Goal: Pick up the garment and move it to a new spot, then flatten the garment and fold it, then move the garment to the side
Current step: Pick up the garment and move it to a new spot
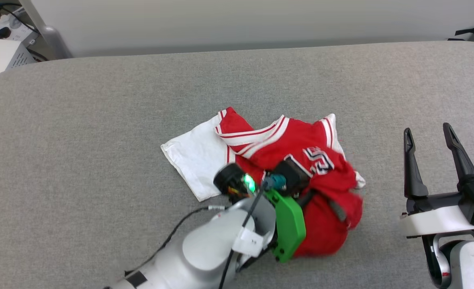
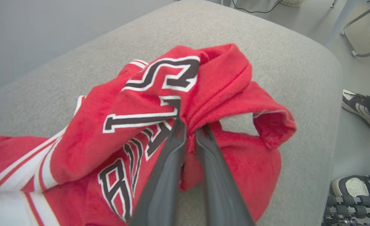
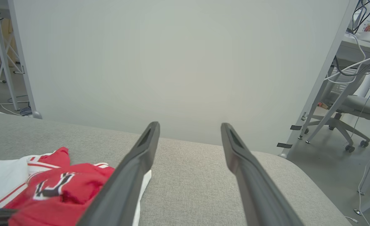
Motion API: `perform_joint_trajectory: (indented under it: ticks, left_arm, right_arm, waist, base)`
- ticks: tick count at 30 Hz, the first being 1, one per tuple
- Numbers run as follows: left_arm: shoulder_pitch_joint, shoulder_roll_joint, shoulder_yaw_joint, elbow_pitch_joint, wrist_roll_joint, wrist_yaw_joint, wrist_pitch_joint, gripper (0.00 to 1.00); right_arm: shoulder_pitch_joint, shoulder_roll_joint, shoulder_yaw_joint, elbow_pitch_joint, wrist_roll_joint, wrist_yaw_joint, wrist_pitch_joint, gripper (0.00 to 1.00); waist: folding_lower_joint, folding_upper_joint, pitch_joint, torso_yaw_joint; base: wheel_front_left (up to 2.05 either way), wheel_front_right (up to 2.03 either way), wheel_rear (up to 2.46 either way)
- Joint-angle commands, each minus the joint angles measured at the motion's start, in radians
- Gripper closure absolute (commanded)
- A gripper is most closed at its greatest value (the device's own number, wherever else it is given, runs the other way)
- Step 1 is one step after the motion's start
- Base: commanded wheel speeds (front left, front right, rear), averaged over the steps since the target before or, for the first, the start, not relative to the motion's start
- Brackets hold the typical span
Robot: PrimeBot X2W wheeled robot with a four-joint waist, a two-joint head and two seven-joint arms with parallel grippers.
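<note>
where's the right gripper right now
Head view, lower right: the right gripper is open, apart from the crumpled garment to its left, which the left gripper pinches.

The garment [image 1: 293,138] is dyed red, sleeve [image 1: 193,160] white, trim [image 1: 261,136] striped. Black lettering [image 1: 319,160] is outlined white. Surface [image 1: 100,140] under garment's grey.

- the garment [image 1: 297,152] sits bunched up on the padded table [image 1: 100,140], roughly mid-table, bit closer to me
- one sleeve [image 1: 197,160] flops out to its left
- my left gripper [image 2: 192,125] is in its near edge, a fold between the fingers
- my right gripper [image 1: 428,129] is well off to its right
- panel [image 1: 237,20] behind the table
</note>
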Motion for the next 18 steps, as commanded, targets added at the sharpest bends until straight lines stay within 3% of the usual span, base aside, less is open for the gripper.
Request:
perform_joint_trajectory:
  ticks: [1,5,11,18]
  left_arm:
    - [0.027,-0.008,-0.014,0.025,0.015,-0.006,-0.002,0.0]
    - [0.056,-0.027,-0.055,0.075,0.015,-0.025,-0.008,0.0]
    - [0.055,-0.034,-0.028,0.105,-0.004,-0.02,-0.079,0.0]
    - [0.041,0.037,0.052,0.09,-0.032,0.018,-0.156,0.0]
  right_arm:
    - [0.007,0.002,0.005,0.001,0.007,-0.001,-0.009,0.0]
    - [0.01,0.002,0.007,0.009,0.009,-0.001,-0.009,0.0]
    - [0.021,0.002,0.006,0.019,0.009,-0.001,-0.009,0.0]
    - [0.048,0.002,0.0,0.028,0.005,-0.001,-0.009,0.0]
  waist:
    - [0.0001,-0.0001,0.002,-0.001]
    - [0.0001,-0.0001,-0.001,0.007]
    - [0.0001,-0.0001,-0.032,0.043]
    - [0.0001,-0.0001,-0.091,0.093]
  base:
    - [0.0,0.0,0.0]
    - [0.0,0.0,0.0]
    - [0.0,0.0,0.0]
    - [0.0,0.0,0.0]
